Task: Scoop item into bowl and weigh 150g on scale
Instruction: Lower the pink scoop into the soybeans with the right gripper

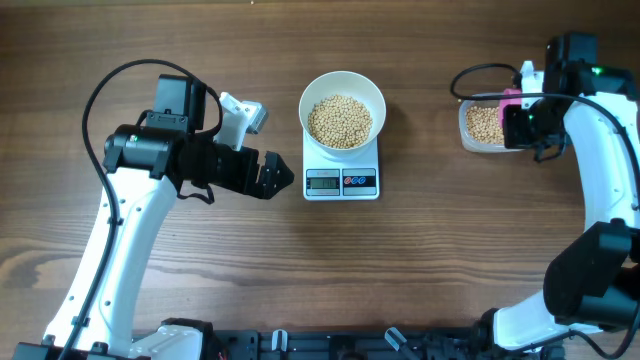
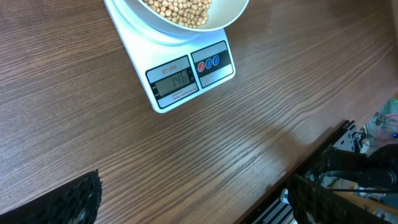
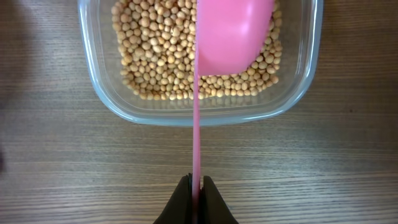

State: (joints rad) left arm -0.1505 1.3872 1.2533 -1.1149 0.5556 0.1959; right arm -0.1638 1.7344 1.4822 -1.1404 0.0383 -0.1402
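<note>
Black fingers (image 3: 208, 202) of the right gripper (image 3: 196, 186) are pressed flat together on the thin pink handle of the scoop (image 3: 233, 34). The handle is edge-on and runs straight out from them. Past the handle, the scoop head is over the clear plastic tub (image 3: 124, 111), which holds a loose layer of beans (image 3: 155, 56) across its floor. Can't tell if the head touches the beans or hangs just above them. From overhead, this tub is well right of the scale, near the surface's right edge.

Left gripper (image 2: 199, 208) is spread as wide as it goes and has nothing in it. Its fingers (image 2: 78, 199) show at the two bottom corners of its wrist view, with only bare wood surface (image 2: 261, 124) between. From overhead, it is just left of the scale's front corner, close but apart.

Next out is the scale (image 2: 140, 62), flat on the surface, with the display (image 2: 174, 82) and three round buttons (image 2: 207, 63) along its front edge. The display shows three digits. It looks like 146, but I'm not sure of the last digit.

Farthest out, the white bowl (image 2: 229, 15) is upright on the scale's platform, roughly centred and about as wide as the scale. More beans are piled in its bottom, well below the rim.
</note>
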